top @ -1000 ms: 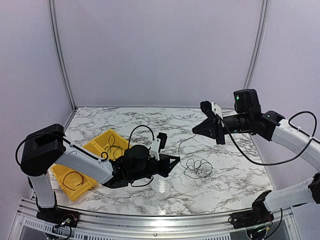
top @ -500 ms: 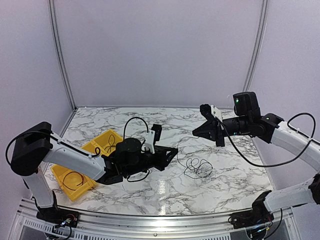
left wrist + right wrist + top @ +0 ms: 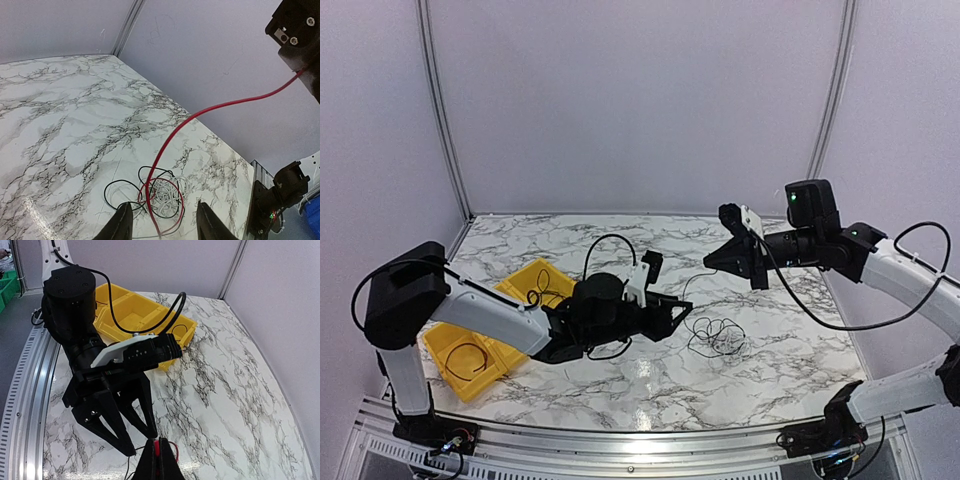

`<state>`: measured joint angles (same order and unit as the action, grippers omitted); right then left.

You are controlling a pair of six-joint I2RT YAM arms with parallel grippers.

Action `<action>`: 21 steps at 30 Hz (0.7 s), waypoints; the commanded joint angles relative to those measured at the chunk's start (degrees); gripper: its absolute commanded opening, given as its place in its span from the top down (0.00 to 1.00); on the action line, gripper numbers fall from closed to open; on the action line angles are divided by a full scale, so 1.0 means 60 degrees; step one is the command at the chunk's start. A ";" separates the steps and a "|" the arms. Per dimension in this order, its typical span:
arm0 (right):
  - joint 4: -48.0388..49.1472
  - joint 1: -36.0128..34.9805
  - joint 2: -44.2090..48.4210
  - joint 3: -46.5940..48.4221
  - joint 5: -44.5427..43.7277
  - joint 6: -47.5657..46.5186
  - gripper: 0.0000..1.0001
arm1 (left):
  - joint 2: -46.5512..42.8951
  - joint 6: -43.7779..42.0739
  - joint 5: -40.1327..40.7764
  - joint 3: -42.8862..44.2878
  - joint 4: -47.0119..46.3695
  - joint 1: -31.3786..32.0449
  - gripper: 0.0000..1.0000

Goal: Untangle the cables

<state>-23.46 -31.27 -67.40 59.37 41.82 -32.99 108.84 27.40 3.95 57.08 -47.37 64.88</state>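
Note:
A small tangle of thin black, white and red cables (image 3: 715, 335) lies on the marble table right of centre; the left wrist view shows the tangle (image 3: 161, 194) just ahead of my fingers. One red cable (image 3: 200, 112) rises out of it to my right gripper (image 3: 710, 263), which hangs above the table, shut on that cable (image 3: 158, 447). My left gripper (image 3: 684, 316) is well above the table just left of the tangle. It stands open with the red cable running between its fingers (image 3: 122, 225).
A yellow two-compartment bin (image 3: 525, 283) sits at the left behind my left arm, with a red cable loop (image 3: 470, 358) and a black loop (image 3: 548, 295) inside. Grey walls enclose the table. A metal rail (image 3: 640, 440) runs along the near edge.
My left gripper has opened from shut and risen slightly. The right gripper has stayed almost in place, still shut on the red cable.

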 commanded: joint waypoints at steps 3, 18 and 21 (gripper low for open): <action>-0.0106 0.0026 -0.0006 0.0461 0.0154 0.0058 1.00 | 0.0658 0.0010 -0.0883 0.0871 0.0205 -0.0345 0.71; 0.2000 0.1593 0.1205 -0.2813 -0.0048 0.0300 0.42 | -0.4906 -0.0549 0.0097 -0.0967 0.1619 -0.0469 1.00; 0.2025 0.1600 0.0821 -0.3144 -0.0178 -0.0125 0.42 | -0.6423 -0.0732 0.0708 -0.1144 0.3118 -0.0464 1.00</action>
<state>-14.61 -21.82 -60.45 42.44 40.99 -31.57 80.09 25.76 3.05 51.86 -39.09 62.19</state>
